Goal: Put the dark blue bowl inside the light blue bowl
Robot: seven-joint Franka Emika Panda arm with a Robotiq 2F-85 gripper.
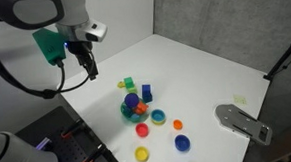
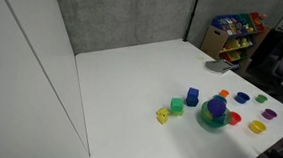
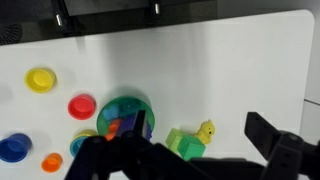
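The dark blue bowl point(image 1: 182, 142) lies on the white table near the front edge; it also shows in an exterior view point(image 2: 242, 97) and at the lower left of the wrist view point(image 3: 14, 147). The light blue bowl point(image 1: 158, 116) sits beside the teal-green bowl point(image 1: 134, 110), with something yellowish under it. In the wrist view it point(image 3: 83, 143) is partly hidden by a finger. My gripper point(image 1: 86, 62) is open and empty, high above the table, well away from the bowls. In the wrist view its dark fingers point(image 3: 195, 152) straddle the green block.
The teal-green bowl point(image 3: 125, 112) holds small coloured pieces. A taller stack of dark blue cubes point(image 1: 146, 92), green block point(image 3: 185, 143) and yellow duck point(image 3: 206, 131) stand nearby. Red point(image 1: 142, 131) and yellow point(image 1: 142, 154) bowls lie near the table's front edge. A grey metal piece point(image 1: 243, 121) lies at the side.
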